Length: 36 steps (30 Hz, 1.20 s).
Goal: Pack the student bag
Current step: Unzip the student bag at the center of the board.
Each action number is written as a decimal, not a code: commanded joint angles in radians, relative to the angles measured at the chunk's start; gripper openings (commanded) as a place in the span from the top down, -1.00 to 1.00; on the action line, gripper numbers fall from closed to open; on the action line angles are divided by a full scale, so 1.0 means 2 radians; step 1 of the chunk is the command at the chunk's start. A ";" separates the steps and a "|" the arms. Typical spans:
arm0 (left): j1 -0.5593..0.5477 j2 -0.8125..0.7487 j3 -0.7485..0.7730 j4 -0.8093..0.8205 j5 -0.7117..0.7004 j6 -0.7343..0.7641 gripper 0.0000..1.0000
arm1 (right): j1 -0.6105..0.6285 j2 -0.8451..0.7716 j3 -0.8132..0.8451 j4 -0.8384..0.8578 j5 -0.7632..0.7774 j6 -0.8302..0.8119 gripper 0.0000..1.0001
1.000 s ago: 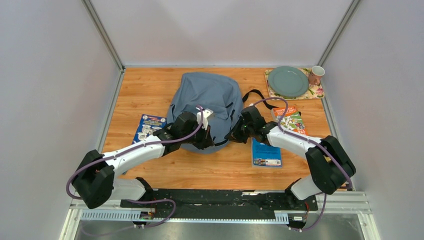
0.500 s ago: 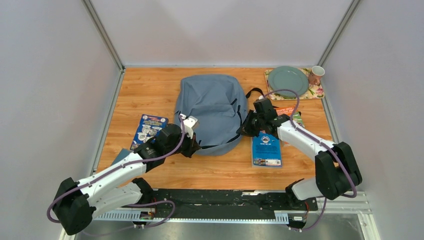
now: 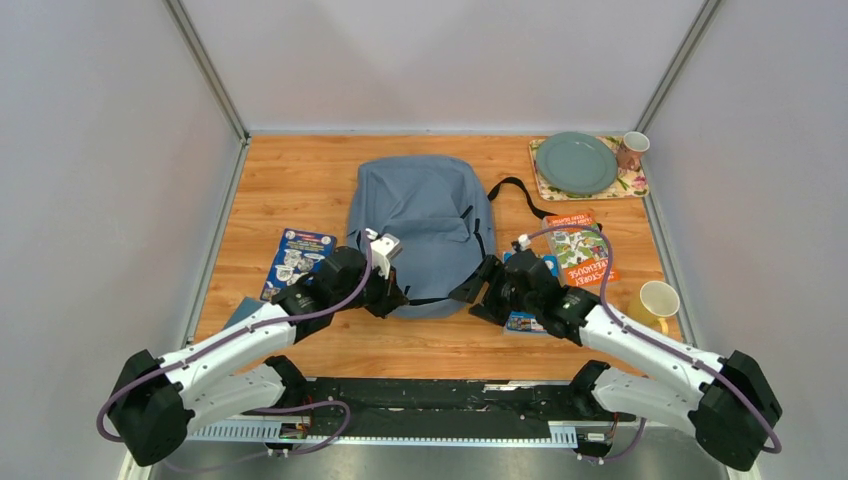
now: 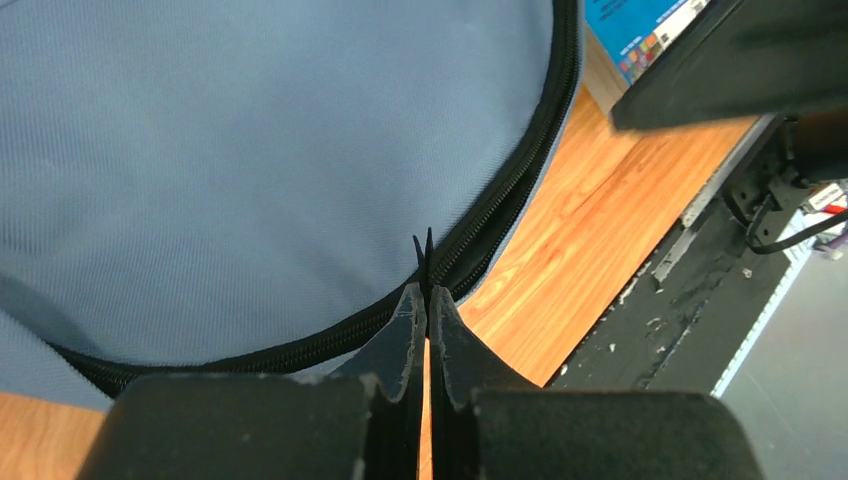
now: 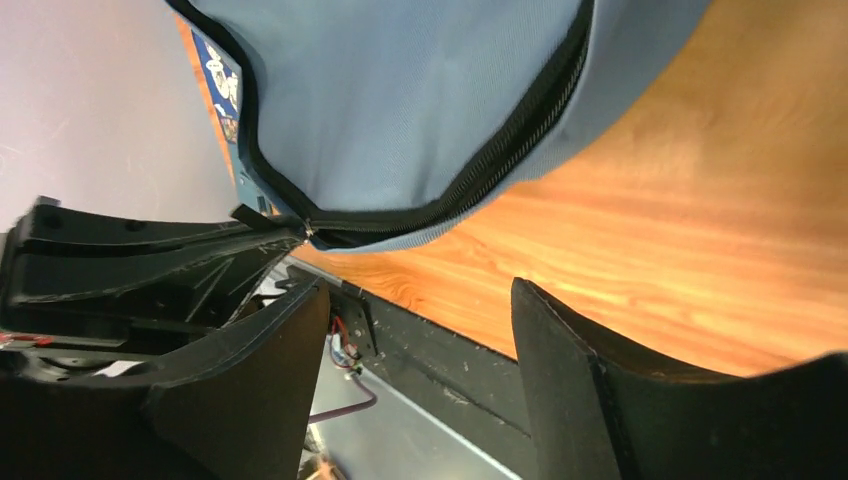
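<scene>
where the student bag (image 3: pixel 420 215) lies flat in the middle of the table (image 3: pixel 300 170), its rounded zipped end turned toward the near edge, the left gripper (image 4: pixel 425 300) has its fingers pressed together on a thin black zip pull (image 4: pixel 423 245) that pokes out just past their tips. the dark zip (image 4: pixel 520 190) curves along the grey-blue fabric right beside that grip and looks closed along the stretch in view. the right gripper (image 5: pixel 410 300) hovers low over bare wood just off the bag's near right side, its fingers spread well apart with only the table showing between them. a black strap (image 3: pixel 512 188) trails from the bag's far right side. toward the left edge lies a blue booklet (image 3: pixel 298 257) with a cartoon cover; its title is too small to read. a blue card (image 3: pixel 522 322) lies partly under the right arm, close to the near edge, and an orange and green book (image 3: pixel 582 252) rests between it and the far right corner; white lettering runs across the orange cover. in the far right corner a teal plate (image 3: pixel 576 163) sits on a floral mat (image 3: pixel 633 186), with a pinkish mug (image 3: pixel 631 150) just beside the plate at the right edge. a yellow cup (image 3: pixel 655 300) stands upright by the right edge, closer to the near side.
</scene>
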 commanded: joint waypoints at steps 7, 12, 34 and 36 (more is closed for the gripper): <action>-0.007 0.022 -0.004 0.055 0.047 -0.032 1.00 | 0.072 0.055 -0.010 0.117 0.077 0.150 -0.42; -0.008 0.022 -0.008 0.051 0.047 -0.034 1.00 | 0.079 0.103 0.005 0.125 0.088 0.172 -0.43; 0.001 -0.024 0.006 -0.086 -0.175 0.051 1.00 | -0.042 0.074 -0.006 0.059 0.102 -0.033 1.00; 0.017 -0.023 0.009 -0.088 -0.183 0.050 1.00 | -0.053 0.099 0.008 0.059 0.070 -0.076 1.00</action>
